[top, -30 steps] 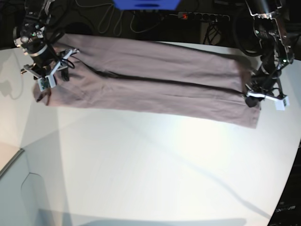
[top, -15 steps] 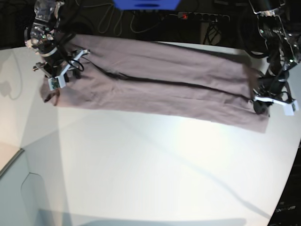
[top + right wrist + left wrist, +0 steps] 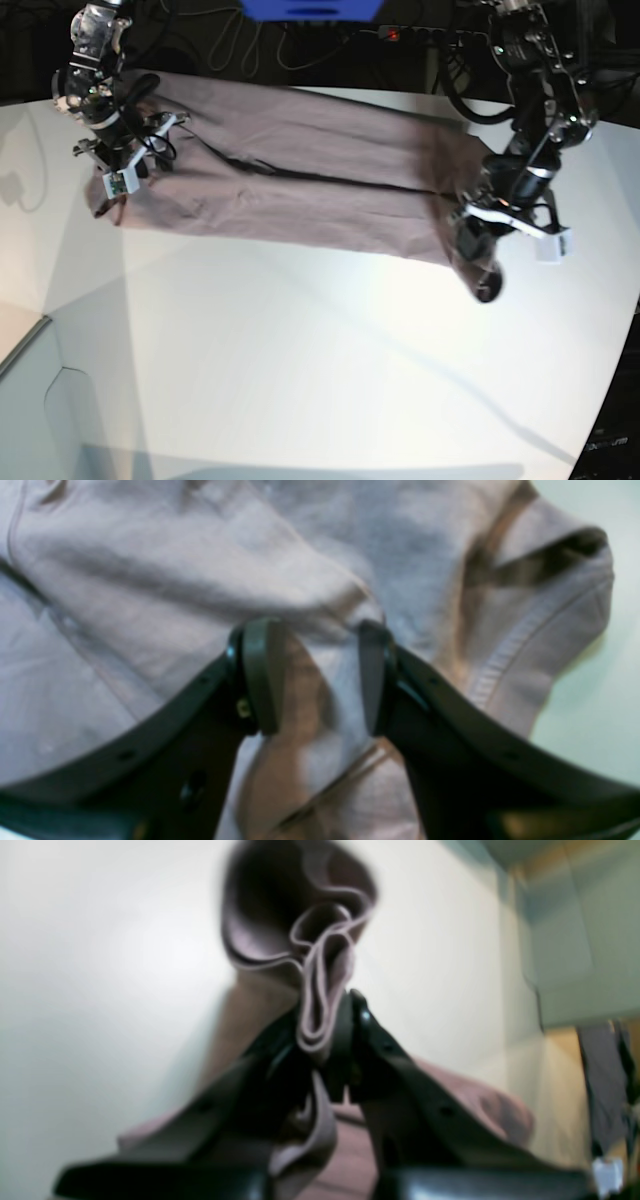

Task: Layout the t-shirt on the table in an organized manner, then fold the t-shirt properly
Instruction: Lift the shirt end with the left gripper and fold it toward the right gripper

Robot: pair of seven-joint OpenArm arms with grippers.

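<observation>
Setting, base view: White table (image 3: 300, 360) filled most of the frame, dark cables behind it; the t-shirt (image 3: 300, 185) lay along its far edge as a long band with a dark crease down its length.
Progress, base view: The shirt appeared laid out and folded lengthwise at least once; judging by its length, the crosswise folds were yet to be made.
Left claw, base view: The left claw (image 3: 480, 262) gripped the band's end on the frame's right, lifted and curled toward the middle.
Right claw, base view: The right claw (image 3: 118, 165) stood over the opposite end, which lay rumpled.
Left wrist view: The claw's jaws were pressed together on a bunched, hemmed fold of mauve cloth (image 3: 320, 1015), which rose above them and trailed below onto the table.
Right wrist view: The right claw's jaws stood spread, fabric between and beneath them but not pinched; a hemmed edge (image 3: 530, 645), apparently a sleeve, lay just beside them.
</observation>
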